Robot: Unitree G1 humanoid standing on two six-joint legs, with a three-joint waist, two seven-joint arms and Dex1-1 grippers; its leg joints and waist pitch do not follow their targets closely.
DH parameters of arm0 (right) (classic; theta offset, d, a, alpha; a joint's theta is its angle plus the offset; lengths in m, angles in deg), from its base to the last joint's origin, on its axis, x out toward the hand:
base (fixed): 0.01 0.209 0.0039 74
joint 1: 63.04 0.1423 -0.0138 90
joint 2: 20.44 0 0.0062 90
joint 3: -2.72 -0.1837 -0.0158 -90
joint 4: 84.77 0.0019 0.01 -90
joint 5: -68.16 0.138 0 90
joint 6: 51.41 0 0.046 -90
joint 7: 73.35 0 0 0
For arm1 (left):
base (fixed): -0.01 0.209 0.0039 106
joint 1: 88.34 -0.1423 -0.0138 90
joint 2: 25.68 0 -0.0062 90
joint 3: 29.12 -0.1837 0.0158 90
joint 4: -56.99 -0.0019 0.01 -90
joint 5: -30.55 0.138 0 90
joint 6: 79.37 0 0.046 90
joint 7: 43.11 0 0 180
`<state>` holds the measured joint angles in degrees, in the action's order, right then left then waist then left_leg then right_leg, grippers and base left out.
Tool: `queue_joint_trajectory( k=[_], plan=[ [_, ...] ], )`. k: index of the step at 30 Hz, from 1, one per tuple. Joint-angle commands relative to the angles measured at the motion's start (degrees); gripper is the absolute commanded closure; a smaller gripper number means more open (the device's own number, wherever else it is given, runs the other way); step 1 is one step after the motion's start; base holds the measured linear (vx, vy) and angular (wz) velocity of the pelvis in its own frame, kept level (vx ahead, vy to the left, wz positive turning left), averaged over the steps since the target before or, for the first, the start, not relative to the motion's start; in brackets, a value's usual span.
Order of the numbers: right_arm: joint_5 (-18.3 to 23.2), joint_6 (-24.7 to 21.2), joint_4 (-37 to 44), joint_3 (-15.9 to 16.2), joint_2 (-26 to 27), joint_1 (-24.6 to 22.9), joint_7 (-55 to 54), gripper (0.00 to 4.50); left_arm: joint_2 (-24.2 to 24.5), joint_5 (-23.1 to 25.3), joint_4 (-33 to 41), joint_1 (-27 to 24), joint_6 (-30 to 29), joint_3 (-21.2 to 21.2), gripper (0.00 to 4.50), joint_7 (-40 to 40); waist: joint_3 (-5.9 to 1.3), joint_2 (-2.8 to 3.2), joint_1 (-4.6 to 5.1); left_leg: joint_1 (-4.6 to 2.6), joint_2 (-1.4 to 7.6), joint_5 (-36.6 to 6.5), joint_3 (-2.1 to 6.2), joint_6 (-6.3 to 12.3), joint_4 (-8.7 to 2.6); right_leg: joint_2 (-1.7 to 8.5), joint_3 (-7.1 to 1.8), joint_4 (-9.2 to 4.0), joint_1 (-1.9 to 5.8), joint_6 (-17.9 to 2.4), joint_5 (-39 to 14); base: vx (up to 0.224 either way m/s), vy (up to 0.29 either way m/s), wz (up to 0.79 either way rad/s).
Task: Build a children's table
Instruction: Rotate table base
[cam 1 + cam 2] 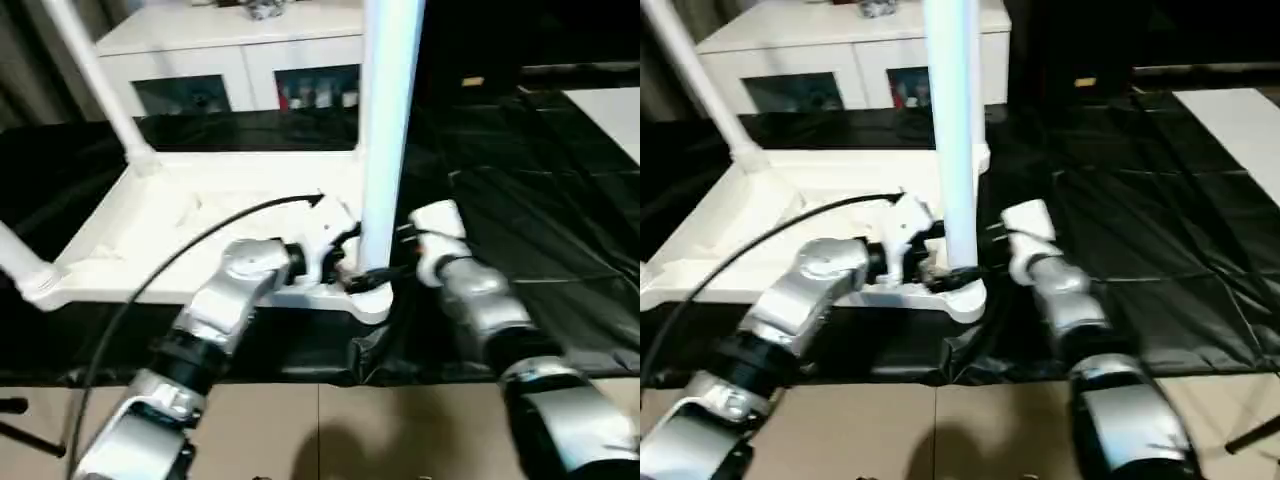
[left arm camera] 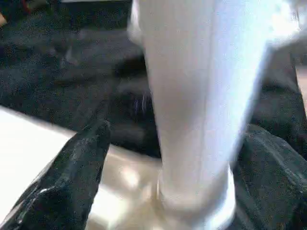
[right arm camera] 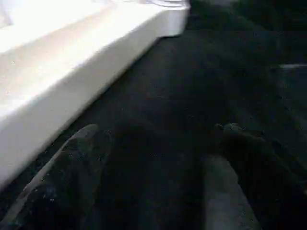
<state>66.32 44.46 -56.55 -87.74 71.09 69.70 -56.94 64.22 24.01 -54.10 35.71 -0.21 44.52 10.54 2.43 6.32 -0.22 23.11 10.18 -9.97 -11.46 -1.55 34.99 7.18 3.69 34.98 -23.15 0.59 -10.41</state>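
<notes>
The white tabletop [image 1: 190,225] lies upside down on a black cloth. A white leg [image 1: 390,120] stands upright in its near right corner socket [image 1: 372,298]. My left gripper [image 1: 348,272] is at the foot of this leg, open, with one black finger [image 2: 81,163] on each side of the tube and a gap to it. My right gripper [image 1: 408,238] hovers just right of that corner over the cloth, open, with nothing between its fingers [image 3: 72,177]. Another leg [image 1: 95,70] rises from the far left corner, and a third one [image 1: 20,262] from the near left corner.
A white cabinet [image 1: 240,60] with dark glass doors stands behind the tabletop. The black cloth [image 1: 540,210] spreads out to the right, with a white panel [image 1: 615,110] at the far right. A black cable [image 1: 170,262] arcs over my left forearm. Beige floor [image 1: 330,430] lies in front.
</notes>
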Motion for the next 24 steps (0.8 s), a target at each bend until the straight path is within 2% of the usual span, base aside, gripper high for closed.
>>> queue_joint_trajectory(
  k=[1, 2, 4, 5, 6, 7, 8, 10, 11, 12, 13, 14, 16, 17, 18, 21, 22, 23, 24],
  plan=[
    [0.6, 0.9, 2.0, 0.0, -0.8, 0.3, 4.3, 0.34, 2.4, 0.2, 0.7, -1.7, -0.5, -0.6, 0.06, 3.7, -4.26, -0.88, -0.51, -1.3, 1.95, -13.3, 1.0, 6.11, -3.81, 0.9, -0.78, -3.43, 2.91, -16.6, -7.0, 0.0, 0.0, 0.0],
    [0.6, 0.8, 2.9, 0.6, -1.6, -0.1, 7.0, 0.34, 3.4, 0.7, 0.5, -2.2, -0.2, -1.3, 0.06, 4.8, -4.29, -0.68, -0.61, -1.37, 2.0, -13.5, 0.98, 6.04, -3.82, 0.85, -0.77, -3.36, 2.84, -16.7, -6.8, 0.0, 0.0, 0.0],
    [0.7, 0.6, 4.2, 1.3, -2.4, -0.7, 10.0, 0.34, 4.3, 1.2, 0.0, -2.6, 0.2, -1.9, 0.06, 5.6, -4.22, -0.68, -0.78, -1.35, 2.11, -14.1, 0.97, 5.89, -3.91, 0.9, -0.8, -3.35, 2.82, -16.8, -6.7, 0.0, 0.0, 0.0],
    [1.4, 0.6, 9.9, 4.1, -5.2, -3.7, 21.0, 0.34, 4.9, 2.8, -4.0, -2.3, 3.2, -2.6, 0.06, 5.6, -4.2, -0.48, -0.92, -1.38, 2.13, -14.7, 1.02, 5.79, -3.91, 0.91, -0.81, -3.3, 2.83, -16.7, -6.7, 0.0, 0.0, 0.0],
    [1.4, 0.6, 9.9, 4.1, -5.2, -3.7, 21.0, 0.34, 4.9, 2.8, -4.0, -2.3, 3.2, -2.6, 0.06, 5.6, -4.06, -0.73, -0.95, -1.27, 1.91, -15.5, 0.94, 6.3, -3.94, 0.62, -0.7, -3.66, 2.91, -16.3, -6.9, 0.0, 0.0, 0.0],
    [1.6, 0.6, 11.7, 5.0, -5.9, -4.6, 24.0, 0.34, 4.9, 3.2, -5.3, -2.1, 4.0, -2.6, 0.06, 5.3, -4.14, -0.74, -1.34, -1.52, 2.13, -15.7, 0.97, 6.28, -3.94, 0.78, -0.9, -3.59, 2.8, -15.9, -6.3, 0.0, 0.0, 0.0],
    [1.8, 0.5, 13.0, 5.5, -6.5, -5.3, 25.7, 0.34, 4.8, 3.5, -6.3, -1.7, 4.5, -2.6, 0.22, 5.2, -4.26, -0.49, -1.55, -1.45, 2.18, -15.1, 1.03, 6.06, -3.98, 0.94, -0.93, -3.45, 2.89, -16.1, -5.7, 0.0, 0.0, 0.0],
    [2.7, -0.2, 16.3, 6.6, -7.8, -6.9, 29.7, 0.34, 4.6, 4.4, -9.1, -0.5, 6.2, -2.5, 0.33, 4.3, -4.19, -0.58, -1.97, -1.6, 2.14, -15.6, 0.97, 5.89, -4.01, 0.86, -0.99, -3.69, 2.79, -16.0, -6.0, 0.0, 0.0, 0.0],
    [3.8, -1.5, 20.7, 7.8, -9.4, -8.9, 34.1, 0.34, 4.0, 4.9, -12.2, 1.3, 7.6, -2.2, 0.33, 3.9, -4.18, -0.49, -2.07, -1.56, 2.16, -15.8, 1.05, 5.74, -4.07, 0.87, -1.01, -3.64, 2.84, -16.0, -5.9, 0.0, 0.0, 0.0],
    [3.8, -1.5, 20.8, 7.9, -9.4, -8.9, 34.2, 0.34, 4.0, 4.9, -12.3, 1.3, 7.6, -2.2, 0.5, 3.9, -4.17, -0.57, -2.15, -1.53, 2.09, -15.8, 1.06, 5.75, -4.06, 0.84, -0.99, -3.69, 2.92, -16.0, -6.0, 0.0, 0.0, 0.0],
    [4.3, -2.2, 22.7, 8.4, -10.1, -9.8, 36.1, 0.34, 4.0, 5.5, -13.7, 2.2, 8.4, -2.5, 0.5, 3.9, -4.18, -0.16, -2.4, -1.58, 2.2, -16.1, 1.18, 5.46, -4.14, 1.04, -1.04, -3.62, 2.89, -16.0, -6.4, 0.0, 0.0, 0.0],
    [4.6, -3.2, 24.7, 8.9, -10.8, -10.7, 38.1, 0.34, 4.0, 5.8, -14.9, 3.0, 8.8, -2.8, 0.6, 4.7, -4.12, -0.37, -2.38, -1.51, 2.18, -16.6, 1.17, 5.27, -4.21, 0.97, -1.06, -3.79, 2.97, -15.6, -7.0, 0.0, 0.0, 0.0],
    [5.5, -5.5, 28.8, 9.8, -12.3, -12.4, 41.6, 0.34, 3.9, 6.2, -17.7, 4.4, 10.0, -3.4, 0.81, 6.3, -4.16, -0.42, -2.46, -1.48, 2.15, -16.4, 1.22, 5.32, -4.23, 1.03, -1.08, -3.84, 3.04, -15.5, -6.9, 0.0, 0.0, 0.0],
    [6.5, -7.2, 31.6, 10.1, -13.1, -13.6, 43.9, 0.34, 3.6, 6.3, -19.8, 5.5, 11.0, -3.5, 0.9, 7.1, -4.09, -0.06, -2.45, -1.31, 2.03, -16.4, 1.29, 5.48, -4.22, 1.06, -1.03, -3.82, 3.13, -15.5, -6.7, 0.0, 0.0, 0.0],
    [7.5, -8.7, 34.1, 10.3, -13.9, -14.5, 45.9, 0.34, 3.4, 6.7, -22.1, 6.7, 12.2, -3.6, 1.01, 7.6, -4.16, -0.29, -2.47, -1.36, 2.05, -16.3, 1.26, 5.62, -4.19, 1.09, -1.05, -3.93, 3.16, -15.5, -6.6, 0.0, 0.0, 0.0],
    [8.7, -10.8, 37.3, 10.7, -14.9, -15.5, 48.1, 0.34, 2.9, 7.2, -25.5, 8.5, 14.1, -3.7, 1.27, 8.4, -4.25, -0.31, -2.44, -1.07, 2.11, -15.4, 1.4, 6.06, -4.12, 1.32, -1.0, -3.75, 3.29, -15.8, -6.0, 0.0, 0.0, 0.0],
    [9.2, -11.6, 38.4, 10.8, -15.3, -15.8, 48.8, 0.34, 2.8, 7.4, -26.7, 9.1, 14.6, -3.8, 1.27, 8.8, -4.15, -0.11, -2.33, -0.99, 2.03, -15.5, 1.44, 6.18, -4.15, 1.26, -0.96, -3.84, 3.3, -15.7, -6.4, 0.0, 0.0, 0.0],
    [10.4, -13.8, 41.8, 11.0, -16.7, -16.9, 50.6, 0.34, 2.4, 7.9, -30.5, 11.0, 15.8, -4.3, 1.44, 11.8, -4.2, -0.16, -2.39, -1.27, 1.97, -15.9, 1.3, 6.26, -4.05, 1.23, -1.04, -4.17, 3.2, -15.5, -7.4, 0.0, 0.0, 0.0],
    [10.4, -13.8, 41.8, 11.0, -16.7, -16.9, 50.6, 0.34, 2.4, 7.9, -30.5, 11.0, 15.8, -4.3, 1.44, 11.8, -4.21, -0.12, -2.51, -1.26, 2.04, -15.8, 1.36, 6.27, -4.09, 1.28, -1.06, -4.08, 3.22, -15.6, -7.6, 0.0, 0.0, 0.0]
  ],
)
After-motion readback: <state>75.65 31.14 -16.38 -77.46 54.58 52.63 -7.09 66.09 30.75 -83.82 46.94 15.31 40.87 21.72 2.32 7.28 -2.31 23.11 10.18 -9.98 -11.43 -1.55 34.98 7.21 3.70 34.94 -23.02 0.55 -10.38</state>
